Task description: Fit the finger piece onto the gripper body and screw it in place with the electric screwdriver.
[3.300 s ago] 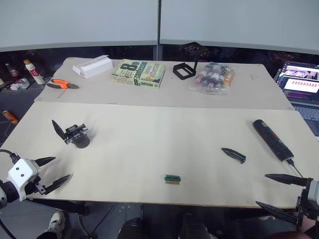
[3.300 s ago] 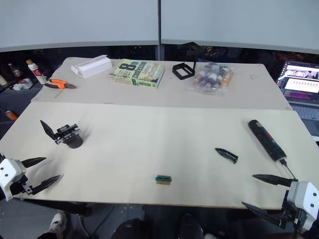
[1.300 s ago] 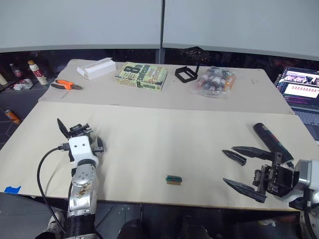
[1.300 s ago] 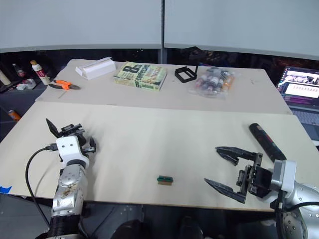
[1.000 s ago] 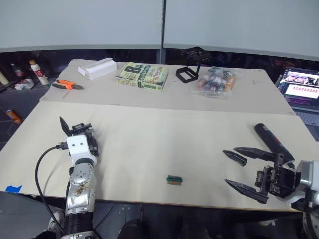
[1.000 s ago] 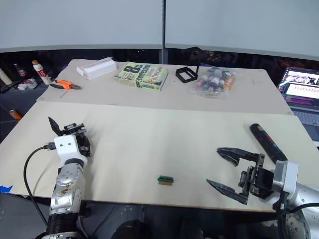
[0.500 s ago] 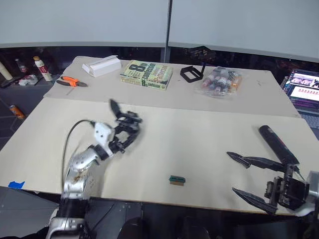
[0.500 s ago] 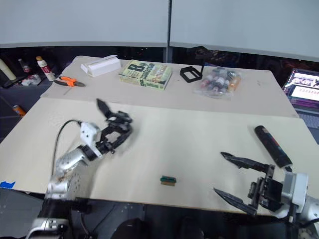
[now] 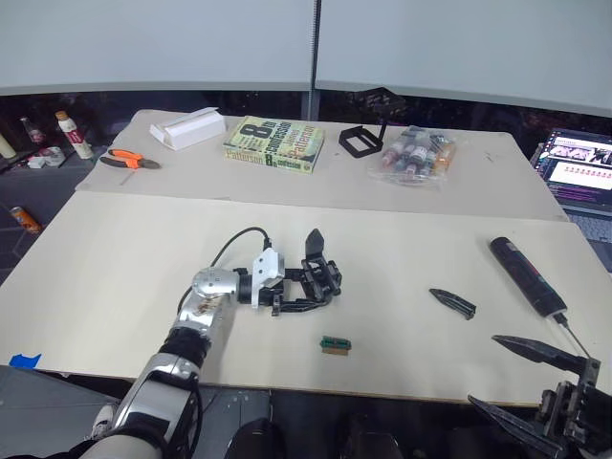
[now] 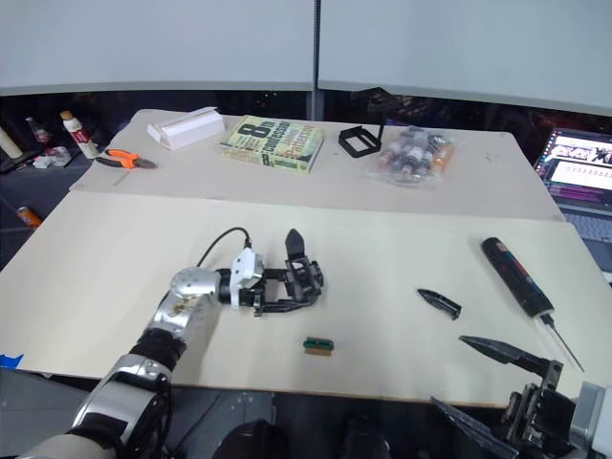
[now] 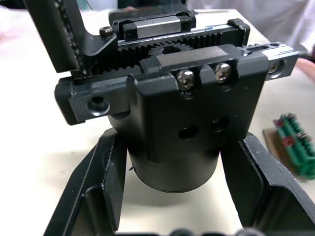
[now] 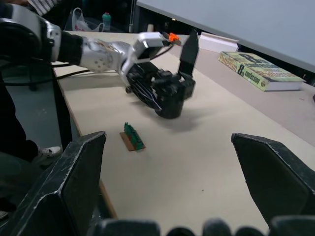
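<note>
Both claws differ: left claw [image 9: 304, 290] seemingly grips the gripper body [image 9: 319, 273]; right claw [image 9: 525, 386] gapes empty.

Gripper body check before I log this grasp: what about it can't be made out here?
- Gripper body: its underside and table contact are hidden by the left gripper in the eye views.
- Left wrist view: its upright finger is cut off by the picture's edge.

Your left arm [image 9: 196, 311] is brushed silver metal with a white wrist block and a thin black cable [image 9: 232, 245] looping over it. Its gripper [image 9: 311, 284] has black pointed fingers. Your right gripper [image 9: 535, 392] has long, tapered black fingers on a black mount.
</note>
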